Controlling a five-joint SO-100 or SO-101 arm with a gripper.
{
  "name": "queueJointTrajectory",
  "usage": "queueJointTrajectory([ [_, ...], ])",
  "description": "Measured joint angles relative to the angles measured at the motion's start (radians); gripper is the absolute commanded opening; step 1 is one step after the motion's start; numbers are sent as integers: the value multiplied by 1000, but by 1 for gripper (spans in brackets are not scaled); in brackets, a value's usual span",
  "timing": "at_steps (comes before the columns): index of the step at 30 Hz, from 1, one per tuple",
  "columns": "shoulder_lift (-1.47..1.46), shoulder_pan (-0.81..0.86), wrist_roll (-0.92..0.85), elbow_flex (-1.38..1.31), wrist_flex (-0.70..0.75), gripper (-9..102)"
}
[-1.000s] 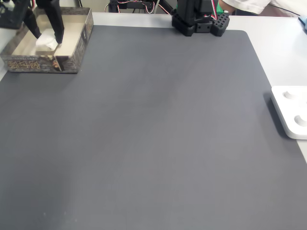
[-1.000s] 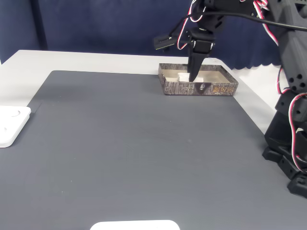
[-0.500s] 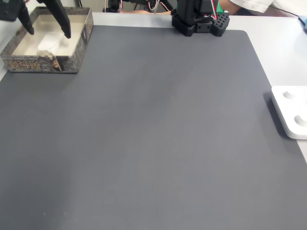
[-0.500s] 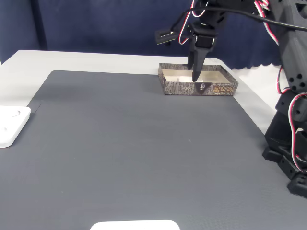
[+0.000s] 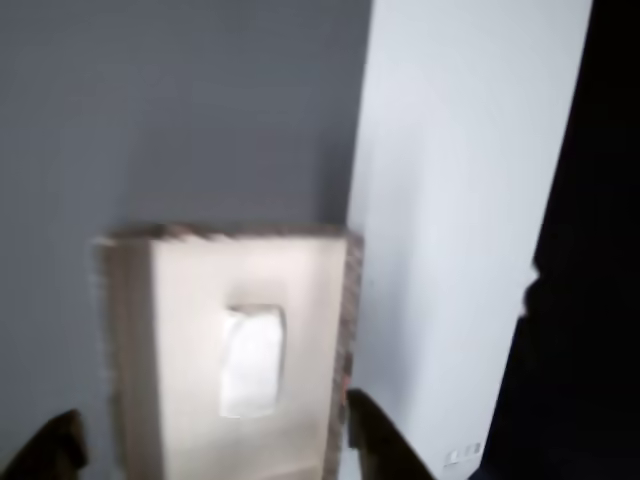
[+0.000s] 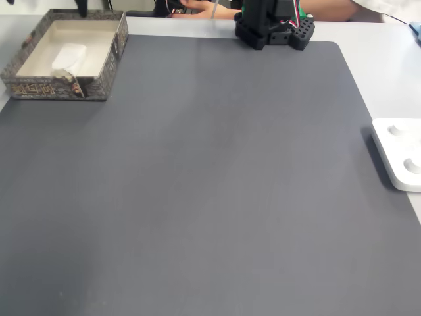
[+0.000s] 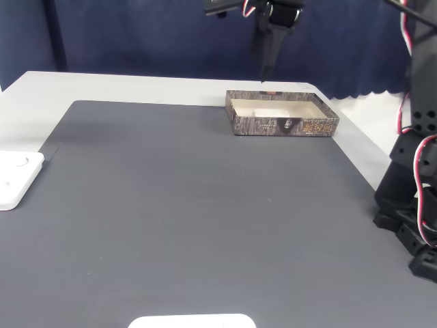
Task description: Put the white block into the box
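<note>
With the white block (image 6: 68,55) lying in the box (image 6: 105,78) and the empty, parted gripper (image 5: 215,445) above, only a careless downswing toward six o'clock could clip the rim.

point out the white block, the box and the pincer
white block (image 6: 68,55), a fixed view, middle of its top face
box (image 7: 259,125), a fixed view, its speckled front wall
pincer (image 5: 210,440), other view, midway between its two dark fingertips

Matte, smooth white block (image 6: 68,56), box (image 6: 108,62) with smooth pale cream inner walls and a speckled brown-grey printed, cardboard-like outside, matte dark grey mat (image 6: 210,184) with a fine even surface, smooth pale table (image 7: 123,87), black plastic hand (image 7: 265,68), smooth white plastic device (image 6: 399,153)
</note>
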Motion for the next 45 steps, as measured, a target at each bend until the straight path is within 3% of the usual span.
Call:
queueJointTrajectory([
  [7, 224, -156, -359, 244, 20, -1],
  [12, 368, -314, -644, 448, 32, -2],
  [21, 540, -600, -733, 729, 15, -2],
  [33, 761, -980, -1029, 1137, -252, -2],
  [39, 1014, -1066, -1100, 1443, -449, -2],
  [45, 1335, -1081, -1115, 1752, -529, -2],
])
